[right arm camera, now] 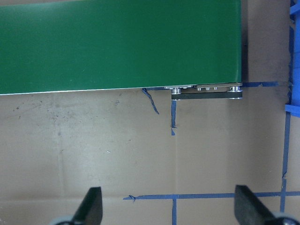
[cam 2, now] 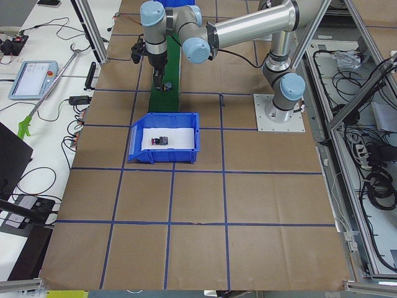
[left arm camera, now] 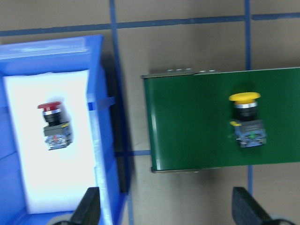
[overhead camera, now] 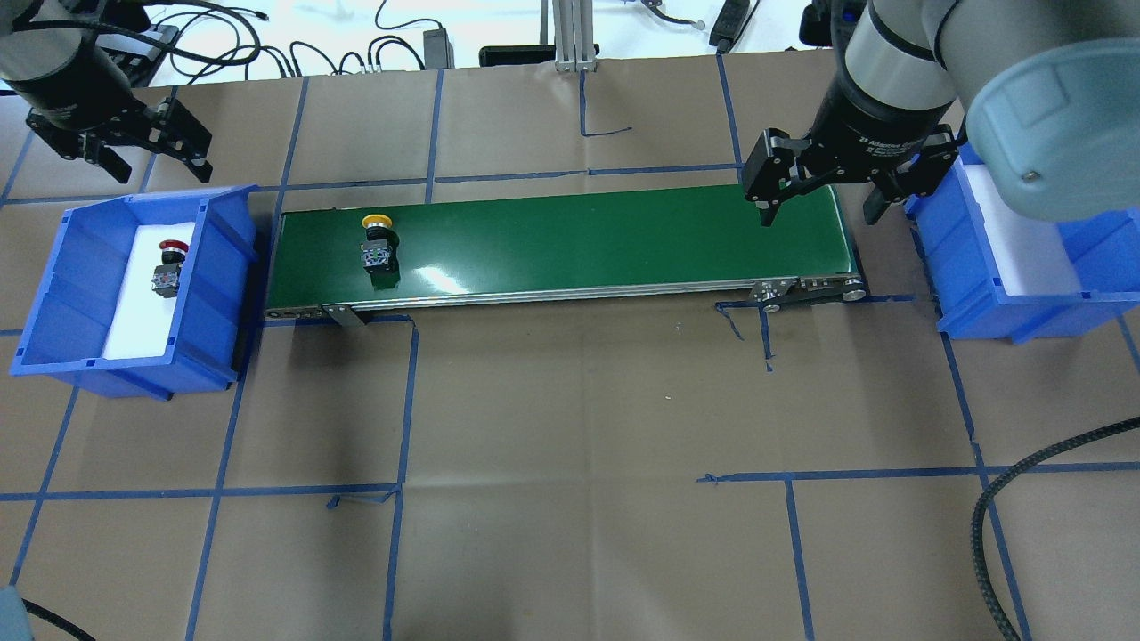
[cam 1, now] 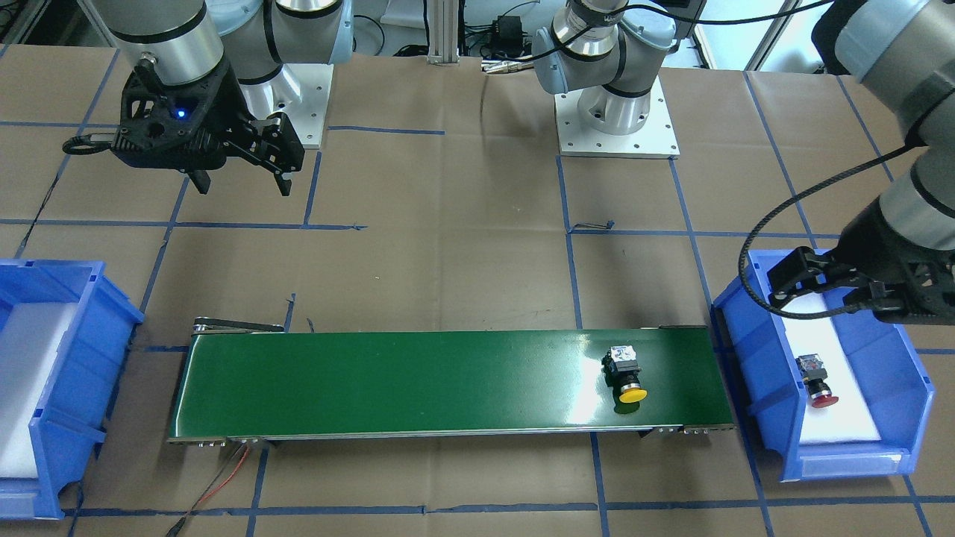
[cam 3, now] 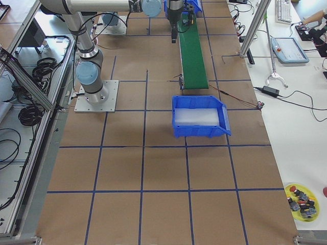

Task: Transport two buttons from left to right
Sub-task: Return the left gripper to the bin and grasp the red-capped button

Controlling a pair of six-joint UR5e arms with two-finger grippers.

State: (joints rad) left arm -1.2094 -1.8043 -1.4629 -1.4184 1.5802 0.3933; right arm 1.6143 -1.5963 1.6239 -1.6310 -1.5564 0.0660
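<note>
Overhead exterior view has the left claw (overhead camera: 153, 162) hanging above the counter (overhead camera: 579, 401) off the left end of the green conveyor belt (overhead camera: 579, 240), past the far side of the blue bin (overhead camera: 216, 267) that sits there. Its fingers stand wide apart and nothing is between them; the left wrist view shows both black fingertips (left arm camera: 89, 206) spread, with the bin and the belt's left end below.

On the belt, near that left end, the yellow button (overhead camera: 378, 240) lies on its side, with its cap pointing away from the robot and its contact block toward the robot. Just off the same end, the red button (overhead camera: 167, 265) lies on its side on the white liner (overhead camera: 134, 329) inside the blue bin, cap turned the same way.

At the belt's other end the right claw (overhead camera: 819, 210) hangs in the air, fingers apart and empty: one finger shows over the green surface, the other past the end. Beyond the belt's right end sits a second blue bin (overhead camera: 971, 267) with a white liner. The counter is covered in brown paper marked with blue tape lines.
</note>
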